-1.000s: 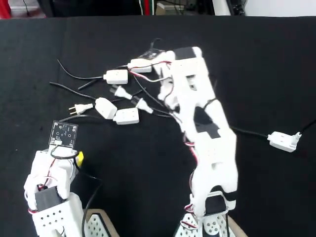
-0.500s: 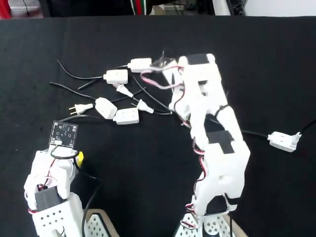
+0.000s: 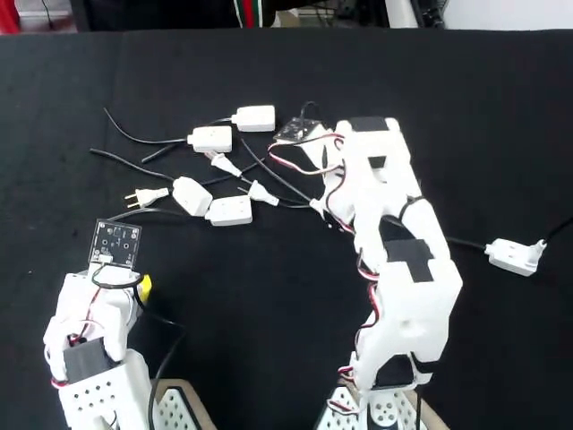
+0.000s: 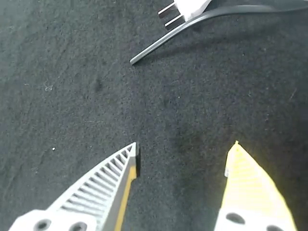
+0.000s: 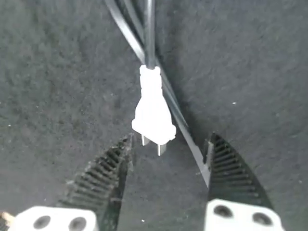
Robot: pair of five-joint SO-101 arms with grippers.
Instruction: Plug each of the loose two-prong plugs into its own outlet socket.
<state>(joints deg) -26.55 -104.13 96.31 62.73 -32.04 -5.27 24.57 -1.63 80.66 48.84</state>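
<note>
Step in hand, judged: pick-up approach on one plug; another plug looks seated. L gripper (image 4: 183, 144) sits nearest the base, jaws released, empty, over black cloth (image 4: 72, 72). The prongs of a second plug (image 4: 171, 13) lie well ahead. R gripper (image 5: 169, 139) is likewise released. Its fingers stand either side of a white two-prong plug (image 5: 153, 115), prongs toward it, not gripped. Next move req.: close on plug body, keep prongs free, avoid cables (image 5: 125, 29) beneath. Count, high view: 4 loose plugs (image 3: 260, 191); 4 box outlet sockets (image 3: 515, 255) (1 apart at right, 1 mid-cluster, 2 farthest); 1 rounded white body (image 3: 191, 195), type unclear.
</note>
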